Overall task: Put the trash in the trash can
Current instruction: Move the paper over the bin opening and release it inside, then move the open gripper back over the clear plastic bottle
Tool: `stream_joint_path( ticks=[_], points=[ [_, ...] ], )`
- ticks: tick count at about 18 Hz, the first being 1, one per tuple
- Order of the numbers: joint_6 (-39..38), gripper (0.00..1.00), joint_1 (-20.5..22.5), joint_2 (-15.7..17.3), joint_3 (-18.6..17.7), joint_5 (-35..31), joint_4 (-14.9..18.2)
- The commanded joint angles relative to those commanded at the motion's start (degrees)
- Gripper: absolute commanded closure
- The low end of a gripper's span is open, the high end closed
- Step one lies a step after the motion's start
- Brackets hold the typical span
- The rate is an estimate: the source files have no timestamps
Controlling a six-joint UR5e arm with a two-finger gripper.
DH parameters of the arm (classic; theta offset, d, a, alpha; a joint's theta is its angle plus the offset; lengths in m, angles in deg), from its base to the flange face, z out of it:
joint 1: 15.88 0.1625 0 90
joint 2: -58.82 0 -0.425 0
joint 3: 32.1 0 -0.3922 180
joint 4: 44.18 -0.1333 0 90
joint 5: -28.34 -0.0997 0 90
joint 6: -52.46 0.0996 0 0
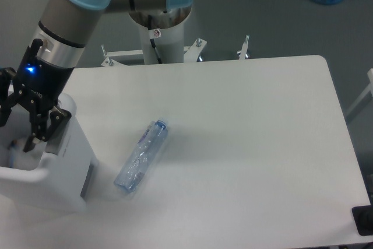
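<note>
No readable text, brand, number or sign anywhere. Small red-and-white sticker (154, 32) on the robot's base column, above the bench's (250, 144) far edge, too small to read. Faint print on the clear water bottle (141, 157) lying on the bench, blurred beyond reading.
</note>
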Motion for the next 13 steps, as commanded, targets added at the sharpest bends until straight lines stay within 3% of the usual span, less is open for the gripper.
stream_joint_path(
  ticks=[5, 7, 13],
  points=[
    [0.0, 0.0, 5.1, -3.2, 4.0, -0.1, 0.4],
    [0.1, 0.0, 7.1, -5.6, 4.0, -1.0, 0.5],
    [0.0, 0.0, 10.7, -8.4, 4.3, -5.1, 1.1]
  ],
)
